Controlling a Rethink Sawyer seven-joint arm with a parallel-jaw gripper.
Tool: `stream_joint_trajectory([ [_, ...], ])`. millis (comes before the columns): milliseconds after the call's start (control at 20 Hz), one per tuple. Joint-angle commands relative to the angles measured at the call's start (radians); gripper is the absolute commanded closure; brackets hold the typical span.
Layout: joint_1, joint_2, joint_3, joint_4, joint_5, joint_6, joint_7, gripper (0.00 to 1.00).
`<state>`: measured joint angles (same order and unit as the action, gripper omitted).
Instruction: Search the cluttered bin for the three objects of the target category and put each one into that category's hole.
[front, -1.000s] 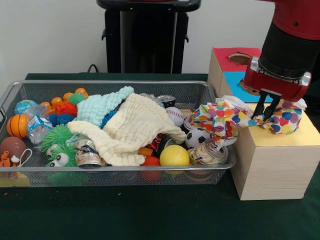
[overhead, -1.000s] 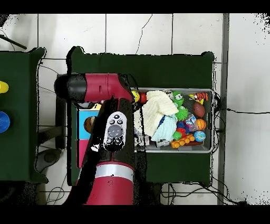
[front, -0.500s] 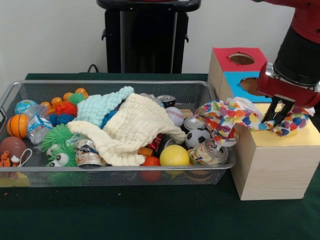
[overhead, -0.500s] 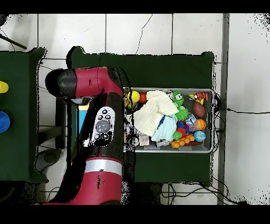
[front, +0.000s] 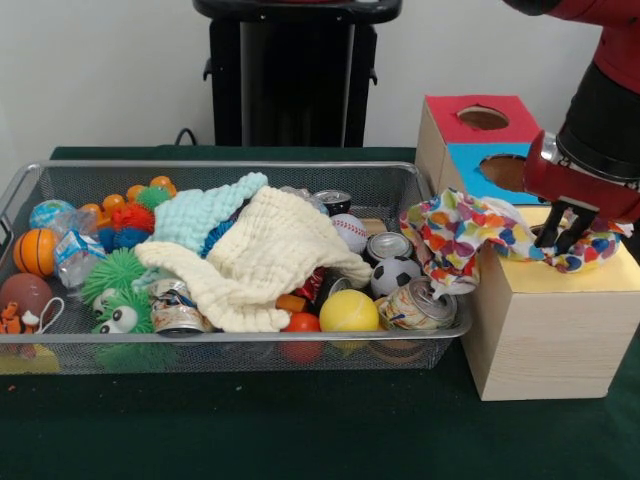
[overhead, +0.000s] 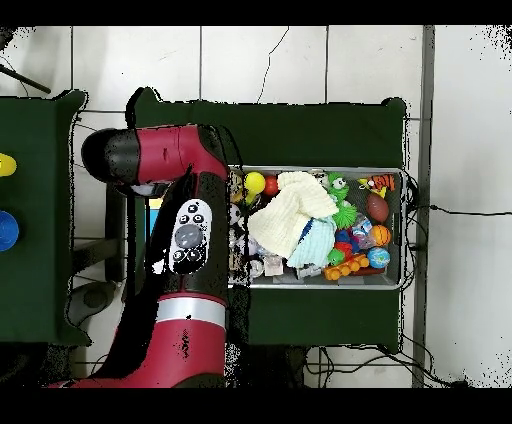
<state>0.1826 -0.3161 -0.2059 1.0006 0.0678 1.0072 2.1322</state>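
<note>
A multicoloured heart-print cloth (front: 465, 230) stretches from the bin's right end across the yellow top (front: 600, 275) of the wooden box. My gripper (front: 562, 232) is shut on the cloth's right part, low over the yellow section. A cream cloth (front: 270, 255) and a light blue cloth (front: 205, 212) lie heaped in the middle of the wire bin (front: 200, 340). The red section's hole (front: 482, 117) and the blue section's hole (front: 508, 172) show behind; any hole in the yellow section is covered by cloth. In the overhead view my arm (overhead: 185, 240) hides the gripper and box; the cream cloth (overhead: 285, 215) shows.
The bin holds several balls, cans, spiky toys and a crumpled plastic bottle (front: 75, 255). A tin can (front: 420, 305) and a yellow ball (front: 349, 311) sit at the bin's front right, under the hanging cloth. The bin (overhead: 320, 285) fills the middle of the dark green table.
My gripper has moved right and slightly down over the yellow top, pulling the heart-print cloth further out of the bin and across the box.
</note>
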Motion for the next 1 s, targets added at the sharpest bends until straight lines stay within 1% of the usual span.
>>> stream_joint_trajectory([
  [50, -0.005, 0.08, 0.06, 0.037, 0.026, -0.056, 0.199, 1.0],
  [250, -0.013, 0.062, 0.074, 0.082, 0.037, -0.097, 0.189, 1.0],
  [400, -0.036, 0.037, 0.096, 0.183, 0.038, -0.212, 0.167, 1.0],
  [550, -0.048, 0.04, 0.106, 0.249, 0.031, -0.315, 0.162, 1.0],
  [850, -0.046, 0.063, 0.105, 0.28, 0.032, -0.371, 0.153, 1.0],
  [1000, -0.038, 0.08, 0.096, 0.272, 0.031, -0.385, 0.157, 1.0],
])
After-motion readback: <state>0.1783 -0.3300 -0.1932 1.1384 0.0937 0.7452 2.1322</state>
